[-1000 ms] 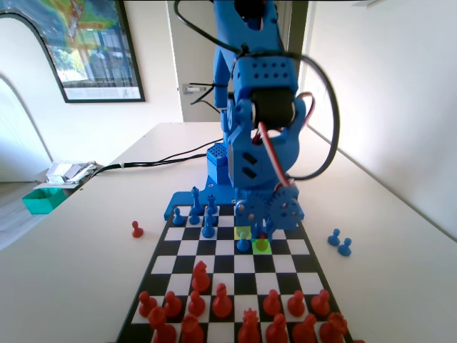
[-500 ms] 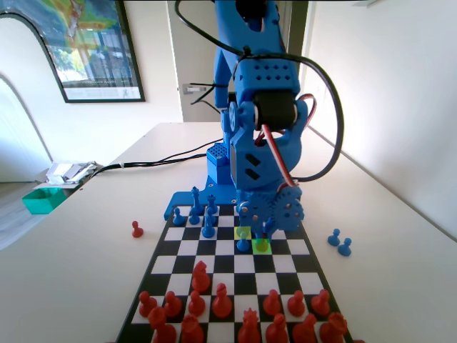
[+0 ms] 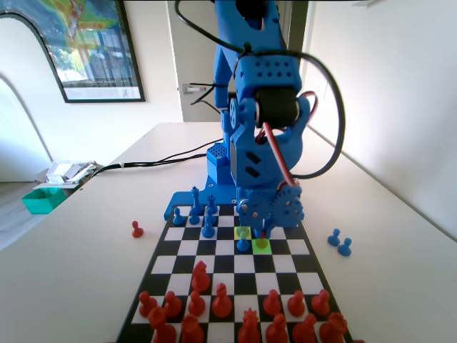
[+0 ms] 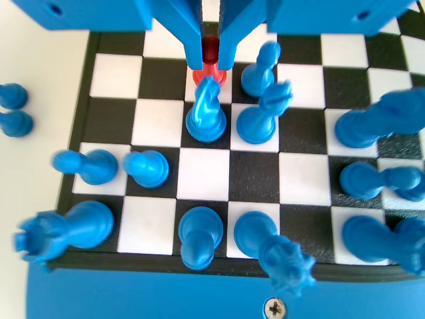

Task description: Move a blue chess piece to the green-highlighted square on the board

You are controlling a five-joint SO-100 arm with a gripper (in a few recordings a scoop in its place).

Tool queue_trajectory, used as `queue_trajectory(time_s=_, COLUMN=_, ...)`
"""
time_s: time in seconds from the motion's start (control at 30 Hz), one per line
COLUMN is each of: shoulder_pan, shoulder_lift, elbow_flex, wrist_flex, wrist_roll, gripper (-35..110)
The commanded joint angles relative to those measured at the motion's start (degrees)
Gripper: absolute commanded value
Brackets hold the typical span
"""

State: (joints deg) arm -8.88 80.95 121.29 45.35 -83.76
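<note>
Here, your wrist view showed the claw point(image 4: 210, 56) clamped on a red pawn point(image 4: 210, 58); the fixed view hid that behind the low, upright arm, showing the green-highlighted square point(image 3: 262, 244) below the claw and a blue pawn point(image 3: 244, 242) left of it.

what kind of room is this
Probably a home or office room used as a robot workspace: a chess board on a white table, a framed poster on the wall, a door behind.

We saw a pale table point(image 3: 93, 236) bearing the board point(image 3: 285, 246), one red pawn point(image 3: 136, 229), two blue pawns point(image 3: 339, 242), and cables point(image 3: 153, 160).
</note>
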Motion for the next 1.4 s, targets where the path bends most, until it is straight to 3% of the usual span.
queue_trajectory(time_s=0.0, shoulder_pan=0.26, shoulder_lift=7.12, elbow_flex=-5.45, wrist_flex=4.22, wrist_roll=0.18, gripper=1)
queue_trajectory(time_s=0.3, shoulder_pan=6.33, shoulder_lift=16.08, elbow_flex=-12.66, wrist_flex=16.35, wrist_roll=0.7, gripper=1)
queue_trajectory(time_s=0.63, shoulder_pan=24.7, shoulder_lift=21.36, elbow_flex=-13.62, wrist_flex=28.3, wrist_roll=-8.79, gripper=1)
queue_trajectory(time_s=1.17, shoulder_pan=46.23, shoulder_lift=16.08, elbow_flex=-11.34, wrist_flex=24.61, wrist_roll=-19.95, gripper=1)
queue_trajectory(time_s=1.37, shoulder_pan=50.62, shoulder_lift=11.07, elbow_flex=-8.17, wrist_flex=17.14, wrist_roll=-22.41, gripper=1)
